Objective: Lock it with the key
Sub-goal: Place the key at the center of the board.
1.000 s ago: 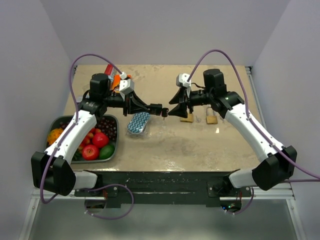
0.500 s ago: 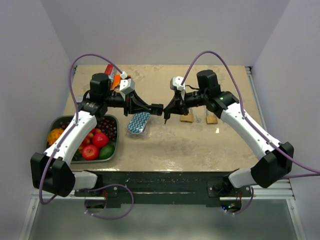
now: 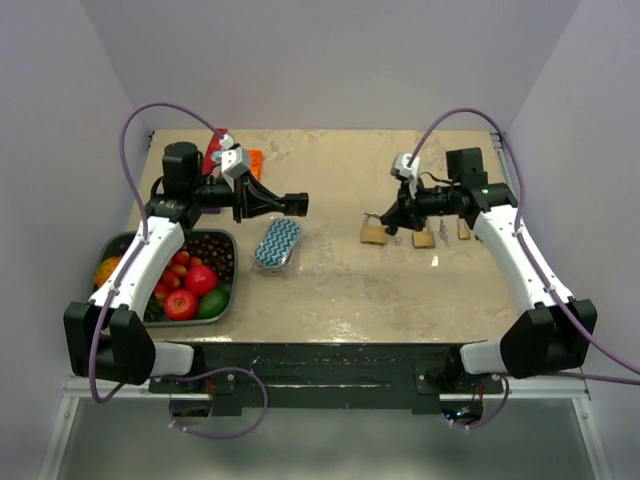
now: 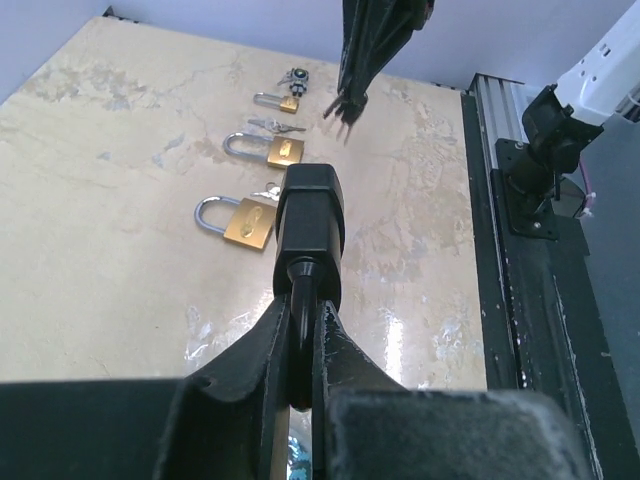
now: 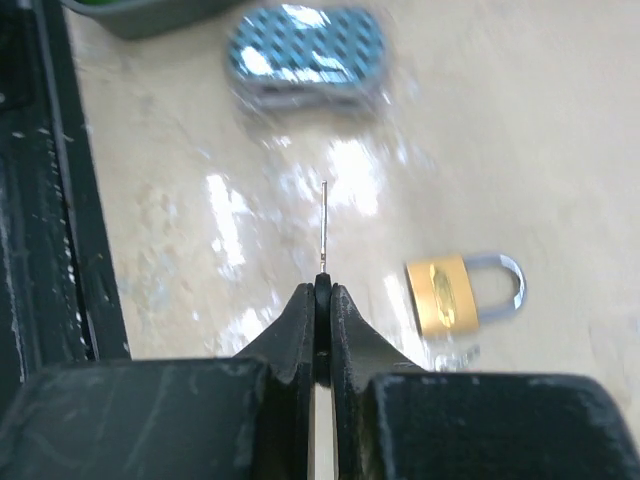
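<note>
My left gripper (image 3: 285, 204) (image 4: 297, 318) is shut on the thin stem of a black lock (image 4: 310, 212) (image 3: 298, 204), held above the table left of centre. At the right, my right gripper (image 3: 393, 224) (image 5: 322, 295) is shut on the black head of a key (image 5: 323, 225). Its thin blade sticks out forward over the table. A brass padlock (image 5: 455, 290) (image 3: 374, 233) lies just beside that gripper. In the left wrist view the right gripper's fingers (image 4: 350, 95) hang above the row of padlocks.
Two more brass padlocks (image 3: 423, 238) (image 3: 463, 229) and loose keys (image 4: 278, 126) lie at the right. A blue patterned case (image 3: 277, 245) (image 5: 305, 50) sits at centre-left. A tray (image 3: 234, 270) of fruit is at the left. Orange and red items (image 3: 250, 158) stand at the back left.
The two grippers met at mid-table. The right one shut on the key and has drawn back to the right. The left arm has pulled back to the left with the black lock.
</note>
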